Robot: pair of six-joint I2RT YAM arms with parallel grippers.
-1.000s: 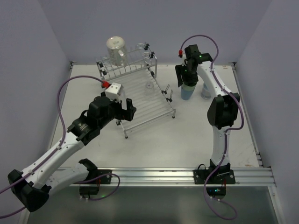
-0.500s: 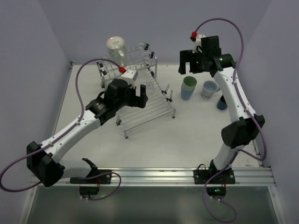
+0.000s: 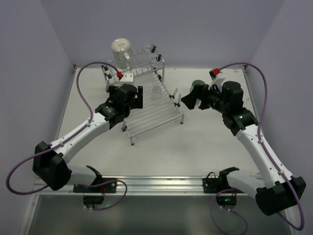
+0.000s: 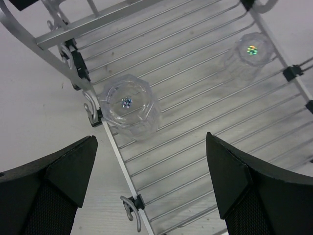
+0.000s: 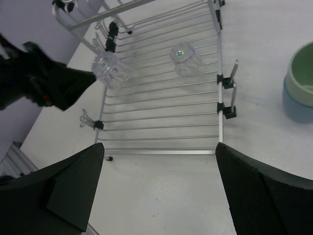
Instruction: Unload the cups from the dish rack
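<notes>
The wire dish rack (image 3: 146, 115) stands at the table's middle back. Two clear glasses stand upside down on its rods, one near the left rail (image 4: 129, 105) and one further right (image 4: 249, 56); both show in the right wrist view (image 5: 108, 68) (image 5: 183, 58). My left gripper (image 3: 134, 98) hovers open and empty over the rack's left side (image 4: 151, 188). My right gripper (image 3: 193, 98) hangs open and empty by the rack's right front corner (image 5: 159, 191). The pale green tumbler (image 5: 303, 73) sits nested in the light blue tumbler (image 5: 293, 105) on the table, right of the rack.
A large clear upturned jar (image 3: 121, 49) sits on the rack's raised back rail. Wire hooks (image 5: 227, 85) stick out from the rack's right side. My right arm hides the table behind it. Purple walls close in the back and sides.
My right gripper left the stacked tumblers and swung up and forward to the rack's right front corner. My left gripper moved back and left over the rack's left side.
</notes>
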